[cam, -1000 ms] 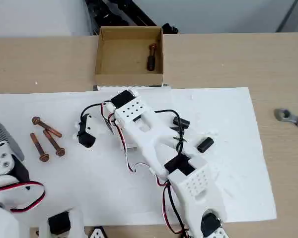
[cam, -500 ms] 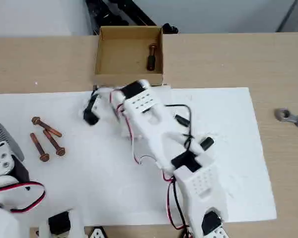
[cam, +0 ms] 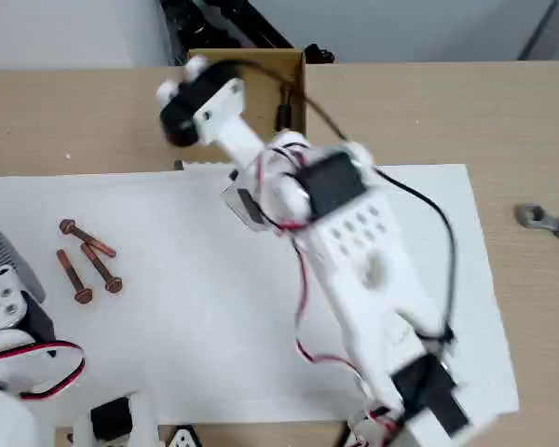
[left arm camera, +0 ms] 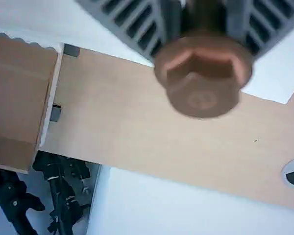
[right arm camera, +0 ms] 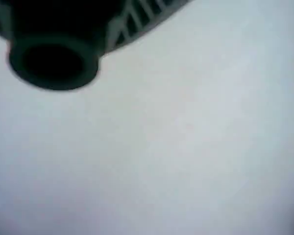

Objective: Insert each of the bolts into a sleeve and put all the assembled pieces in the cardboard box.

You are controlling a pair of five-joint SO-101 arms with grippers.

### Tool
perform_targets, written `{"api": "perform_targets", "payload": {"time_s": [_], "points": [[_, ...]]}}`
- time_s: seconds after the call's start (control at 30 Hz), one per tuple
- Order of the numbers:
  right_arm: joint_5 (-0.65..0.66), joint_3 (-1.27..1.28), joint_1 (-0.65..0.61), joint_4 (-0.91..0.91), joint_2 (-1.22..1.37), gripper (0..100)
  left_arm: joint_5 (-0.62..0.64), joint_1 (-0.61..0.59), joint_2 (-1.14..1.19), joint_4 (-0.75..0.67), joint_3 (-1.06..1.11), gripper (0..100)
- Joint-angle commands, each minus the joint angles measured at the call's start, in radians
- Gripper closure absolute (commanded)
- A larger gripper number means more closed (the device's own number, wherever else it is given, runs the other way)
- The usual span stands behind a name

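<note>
The left end effector is pressed together on a copper bolt. It pinches just behind the hex head, so the head faces the wrist camera and the shank is hidden between the jaws. In the high view this arm is at the left edge of the frame, left of the loose bolts. That reads as a carry meant to drop the piece inside, near the assembled piece lying by the box's right wall. The right end effector seems to be pinching a black sleeve, open end outward, above the white paper, likely kept ready for a bolt. Three loose bolts lie at the left of the paper on the bench, handy for later pairings.
</note>
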Motion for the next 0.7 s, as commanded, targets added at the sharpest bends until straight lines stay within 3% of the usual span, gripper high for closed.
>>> {"api": "perform_targets", "payload": {"time_s": [0.0, 0.2, 0.4, 0.67], "points": [[-0.051, -0.048, 0.008, 0.042, -0.183, 99.5, -0.006, 0.000, 0.009, -0.018, 0.002, 99], [-0.057, -0.046, 0.008, 0.070, -0.414, 99.5, 0.002, 0.000, 0.066, -0.127, 0.096, 99], [-0.107, -0.020, 0.012, 0.082, -0.590, 99.6, 0.002, 0.008, 0.114, -0.330, 0.209, 99], [-0.203, 0.354, 0.013, 0.071, -0.905, 99.6, -0.003, 0.218, 0.144, -0.689, 0.427, 99]]}}
